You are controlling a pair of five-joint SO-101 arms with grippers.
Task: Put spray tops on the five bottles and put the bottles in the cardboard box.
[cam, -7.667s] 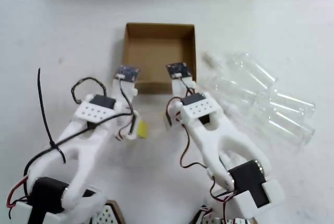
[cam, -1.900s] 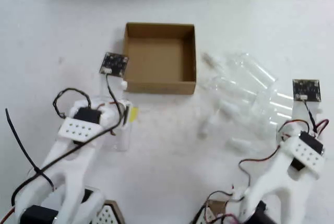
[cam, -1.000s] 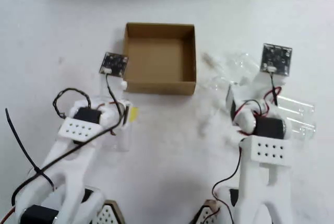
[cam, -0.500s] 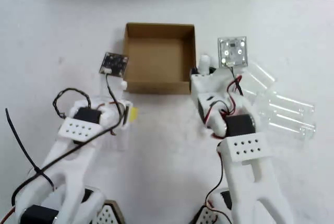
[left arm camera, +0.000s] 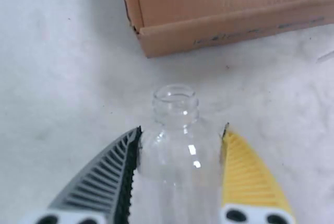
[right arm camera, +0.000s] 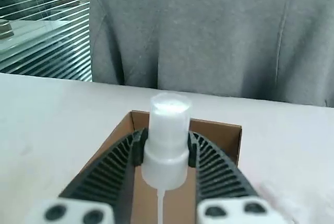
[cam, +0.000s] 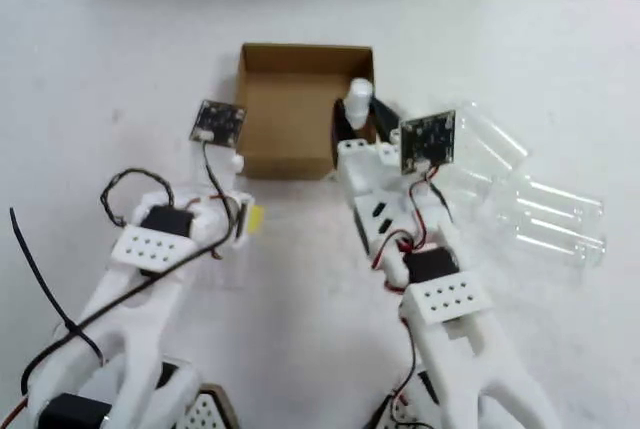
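Observation:
In the left wrist view my left gripper [left arm camera: 181,130] is shut on a clear bottle [left arm camera: 177,145] with an open neck, held just in front of the cardboard box [left arm camera: 219,23]. The high view shows that gripper [cam: 234,225] at the box's [cam: 290,154] near left corner. My right gripper [right arm camera: 167,136] is shut on a white spray top [right arm camera: 168,125] whose thin tube hangs down. From above, this spray top [cam: 358,101] is over the right side of the box. Several clear bottles [cam: 545,214] lie on the table to the right.
The white table [cam: 120,59] is bare to the left of and behind the box. A grey cloth-covered chair back [right arm camera: 209,36] stands beyond the table's far edge. The right arm's body [cam: 420,259] stretches across the middle of the table.
The right arm has swung from the bottles on the right to the left, carrying the white spray top over the box's right side. The left arm has kept still with its bottle.

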